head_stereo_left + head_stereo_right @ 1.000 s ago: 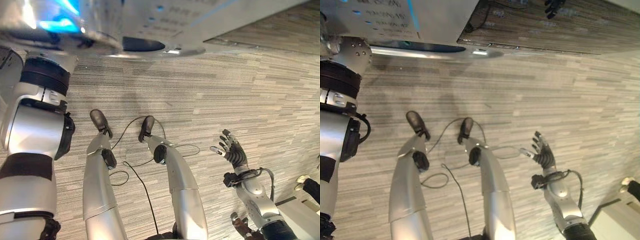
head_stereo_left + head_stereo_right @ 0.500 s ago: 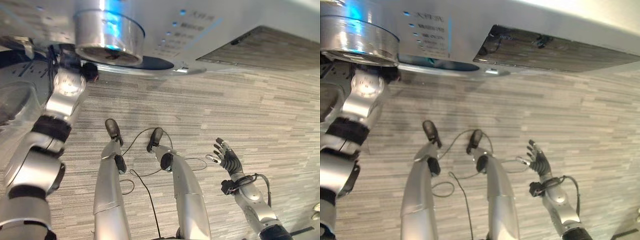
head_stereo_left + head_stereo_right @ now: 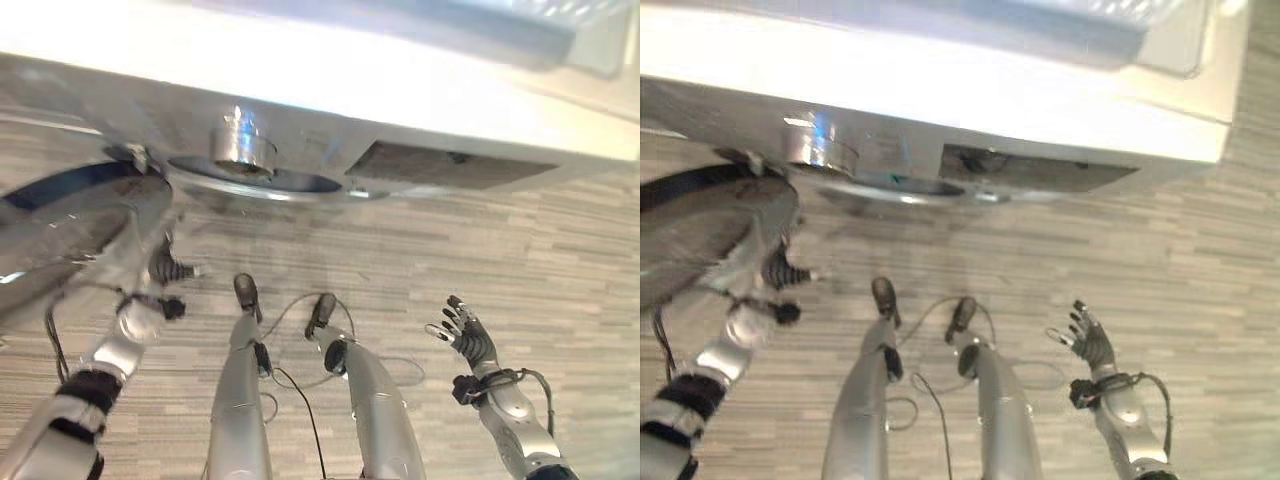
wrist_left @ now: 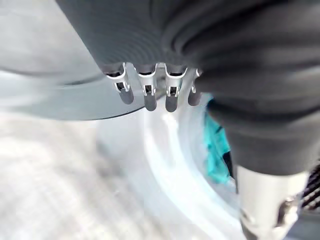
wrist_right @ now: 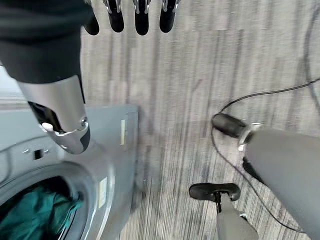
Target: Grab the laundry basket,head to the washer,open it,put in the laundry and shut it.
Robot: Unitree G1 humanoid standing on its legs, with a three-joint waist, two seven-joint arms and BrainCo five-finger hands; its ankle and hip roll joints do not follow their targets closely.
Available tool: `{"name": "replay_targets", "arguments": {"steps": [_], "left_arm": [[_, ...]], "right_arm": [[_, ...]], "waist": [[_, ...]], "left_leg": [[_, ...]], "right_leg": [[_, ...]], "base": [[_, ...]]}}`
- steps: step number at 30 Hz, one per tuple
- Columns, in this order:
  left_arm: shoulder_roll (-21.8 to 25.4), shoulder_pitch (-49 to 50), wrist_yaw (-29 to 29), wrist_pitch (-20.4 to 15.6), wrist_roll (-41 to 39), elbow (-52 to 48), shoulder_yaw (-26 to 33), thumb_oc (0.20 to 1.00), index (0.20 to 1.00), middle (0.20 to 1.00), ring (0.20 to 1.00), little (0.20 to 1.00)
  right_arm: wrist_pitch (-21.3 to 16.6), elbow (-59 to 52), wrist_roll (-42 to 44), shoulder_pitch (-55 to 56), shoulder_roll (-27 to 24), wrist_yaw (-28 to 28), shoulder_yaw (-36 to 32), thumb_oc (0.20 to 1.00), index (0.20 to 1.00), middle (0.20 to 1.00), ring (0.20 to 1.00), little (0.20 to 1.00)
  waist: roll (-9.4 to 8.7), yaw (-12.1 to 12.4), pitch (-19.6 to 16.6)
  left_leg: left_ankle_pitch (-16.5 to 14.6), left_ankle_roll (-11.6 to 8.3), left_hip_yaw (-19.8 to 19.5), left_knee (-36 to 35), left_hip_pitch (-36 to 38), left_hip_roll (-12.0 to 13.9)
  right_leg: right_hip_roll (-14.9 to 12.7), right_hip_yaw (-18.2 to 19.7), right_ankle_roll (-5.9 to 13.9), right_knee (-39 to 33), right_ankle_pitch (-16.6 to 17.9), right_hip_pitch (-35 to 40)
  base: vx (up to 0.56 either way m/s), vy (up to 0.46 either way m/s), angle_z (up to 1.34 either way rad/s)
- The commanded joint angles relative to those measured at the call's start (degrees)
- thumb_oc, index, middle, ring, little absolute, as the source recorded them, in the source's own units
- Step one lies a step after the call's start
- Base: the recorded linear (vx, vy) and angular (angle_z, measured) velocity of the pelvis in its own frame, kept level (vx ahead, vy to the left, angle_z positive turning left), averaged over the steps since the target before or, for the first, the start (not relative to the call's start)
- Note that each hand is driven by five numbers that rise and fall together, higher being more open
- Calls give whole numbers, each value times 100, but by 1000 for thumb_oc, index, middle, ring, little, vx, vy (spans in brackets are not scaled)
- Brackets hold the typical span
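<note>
The silver washer (image 3: 300, 110) stands in front of me with its round door (image 3: 70, 230) swung open at the left. My left hand (image 3: 168, 270) is at the door's edge with straight fingers (image 4: 149, 95); I cannot tell if they touch it. Teal laundry (image 5: 30, 212) lies inside the drum, and in the left wrist view teal laundry (image 4: 216, 150) shows past the opening's rim. My right hand (image 3: 468, 338) hovers open over the floor to the right, holding nothing, its fingers (image 5: 141, 20) spread.
A silver knob (image 3: 243, 150) and a dark panel (image 3: 450, 165) sit on the washer's front above the opening. A pale see-through container (image 3: 1160, 40) stands on the washer's top at the right. Striped grey floor (image 3: 560, 260) runs to the right of the washer.
The camera has tipped up, so the washer's top now shows. My left hand has come back out of the drum's opening to the open door's edge. The right hand keeps its open pose.
</note>
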Motion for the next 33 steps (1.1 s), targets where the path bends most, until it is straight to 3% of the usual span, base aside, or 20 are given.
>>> {"name": "replay_targets", "arguments": {"steps": [1, 8, 16, 21, 22, 24, 25, 27, 31, 33], "left_arm": [[24, 84, -184, -295, -51, -321, 140, 1000, 1000, 1000, 1000, 1000], [-427, 789, -336, -261, -137, -281, 275, 1000, 1000, 1000, 1000, 1000], [-1552, 1383, -282, -86, -134, -153, 250, 1000, 1000, 1000, 1000, 1000], [-1920, 1575, -247, 21, -113, -86, 252, 1000, 1000, 1000, 1000, 1000], [-2027, 1649, -229, 69, -84, -80, 248, 1000, 1000, 1000, 1000, 1000], [-2082, 1600, -197, 103, -68, -21, 265, 1000, 1000, 1000, 1000, 1000], [-2082, 1599, -197, 103, -68, -21, 266, 1000, 1000, 1000, 1000, 1000], [-2137, 1605, -164, 132, -96, 20, 316, 1000, 1000, 1000, 1000, 1000], [-2233, 1639, -7, 147, -129, -25, 498, 1000, 1000, 1000, 1000, 1000], [-2183, 1647, 135, 155, 45, -97, 606, 1000, 1000, 1000, 1000, 1000]], "right_arm": [[-93, 49, -76, 388, -139, 45, -242, 1000, 1000, 1000, 1000, 1000], [-25, 540, -159, 357, 10, 54, -228, 1000, 1000, 1000, 1000, 1000], [69, 1859, -499, 49, 465, -18, 91, 1000, 1000, 1000, 1000, 1000], [112, 2360, -615, -202, 624, -67, 272, 1000, 1000, 1000, 1000, 1000], [139, 2549, -654, -353, 695, -130, 340, 1000, 1000, 1000, 1000, 1000], [173, 2652, -647, -505, 709, -169, 399, 1000, 1000, 1000, 1000, 1000], [173, 2653, -647, -506, 709, -169, 399, 1000, 1000, 1000, 1000, 1000], [226, 2731, -673, -582, 722, -176, 478, 1000, 1000, 1000, 1000, 1000], [297, 2925, -709, -586, 801, -172, 468, 1000, 1000, 1000, 1000, 1000], [319, 3104, -785, -602, 819, -156, 453, 1000, 1000, 1000, 1000, 1000]], "waist": [[130, -134, -157], [264, 2, -281], [496, 213, -482], [586, 340, -516], [634, 448, -528], [637, 524, -473], [637, 523, -471], [520, 529, -542], [333, 471, -854], [339, 426, -1036]], "left_leg": [[29, -145, 59, -481, 209, -340], [305, -239, 19, -820, 850, -303], [717, -415, -128, -1051, 2041, -177], [1044, -572, -206, -1164, 2287, -38], [1516, -807, -375, -1151, 2286, 36], [1902, -1033, -600, -1020, 2333, 83], [1902, -1034, -601, -1021, 2334, 83], [1505, -865, -836, -466, 2412, 127], [902, -689, -779, -18, 3042, 549], [889, -738, -843, -53, 3439, 757]], "right_leg": [[783, 234, -58, -577, -574, 1199], [798, 209, -67, -846, -573, 1830], [825, 86, -152, -1069, -722, 3263], [949, 90, -197, -1329, -758, 3769], [1022, 135, -226, -1437, -778, 3944], [1009, 181, -256, -1498, -737, 4066], [1010, 181, -256, -1499, -736, 4068], [836, 196, -205, -1632, -581, 4141], [434, 150, -22, -1884, -174, 4196], [304, 200, 104, -2004, -27, 4230]], "base": [[0, 0, 0], [-2, -7, 1], [-69, -34, 8], [-165, -54, 3], [-229, -51, 0], [-197, -19, 6], [-170, 4, 1], [-158, -6, -8], [-53, 37, -3], [71, 121, 10]]}}
